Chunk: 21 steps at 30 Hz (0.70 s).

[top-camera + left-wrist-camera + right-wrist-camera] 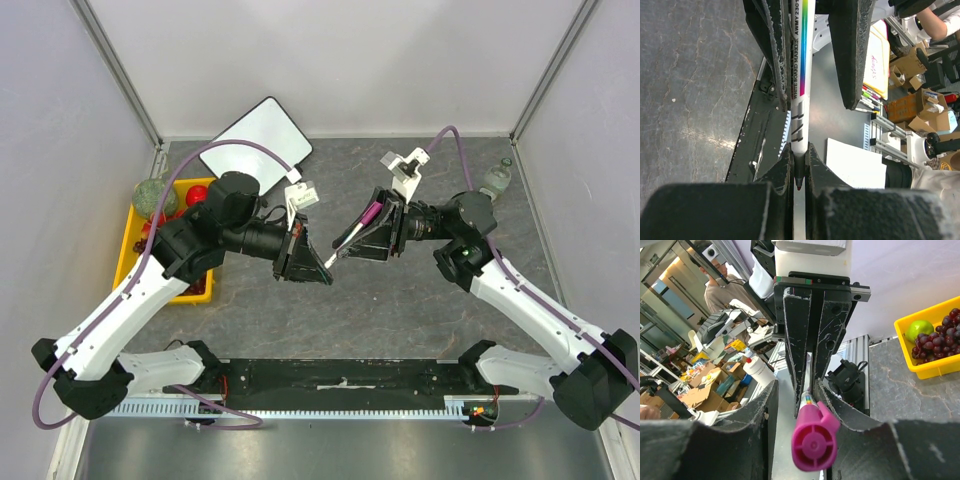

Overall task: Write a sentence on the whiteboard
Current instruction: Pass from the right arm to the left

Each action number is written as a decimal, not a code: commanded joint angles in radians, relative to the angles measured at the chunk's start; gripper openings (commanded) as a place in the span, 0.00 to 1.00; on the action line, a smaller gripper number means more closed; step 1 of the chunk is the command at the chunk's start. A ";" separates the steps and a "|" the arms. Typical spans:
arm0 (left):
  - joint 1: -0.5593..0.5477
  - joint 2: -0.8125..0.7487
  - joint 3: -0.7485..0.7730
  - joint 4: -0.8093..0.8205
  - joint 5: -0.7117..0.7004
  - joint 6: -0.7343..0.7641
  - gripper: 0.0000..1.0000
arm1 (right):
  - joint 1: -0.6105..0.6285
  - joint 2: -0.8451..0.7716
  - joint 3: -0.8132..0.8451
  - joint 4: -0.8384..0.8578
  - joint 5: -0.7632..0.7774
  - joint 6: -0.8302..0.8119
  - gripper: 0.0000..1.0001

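Observation:
A whiteboard marker (352, 232) with a white barrel and a pink cap (815, 440) on its back end hangs in mid-air between the two arms. My left gripper (325, 266) is shut on its tip end. In the left wrist view the dark nib (799, 186) pokes out between my closed left gripper (799, 165). My right gripper (358, 243) is partly open around the barrel near the cap, with its fingers (760, 430) close on either side. The whiteboard (262, 135) lies at the back left, blank. No sentence shows on it.
A yellow tray (128, 255) of fruit stands at the left beside my left arm, and also shows in the right wrist view (920, 367). A clear bottle (497, 180) stands at the back right. The grey stone-patterned tabletop (400, 300) lies below the grippers.

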 commanded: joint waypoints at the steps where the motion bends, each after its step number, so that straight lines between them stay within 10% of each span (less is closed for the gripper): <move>1: 0.002 -0.002 0.034 -0.028 0.025 0.054 0.02 | 0.007 -0.012 0.028 -0.016 -0.017 -0.039 0.41; 21: 0.002 -0.017 0.040 -0.087 0.020 0.086 0.02 | 0.005 -0.028 0.059 -0.218 -0.013 -0.179 0.30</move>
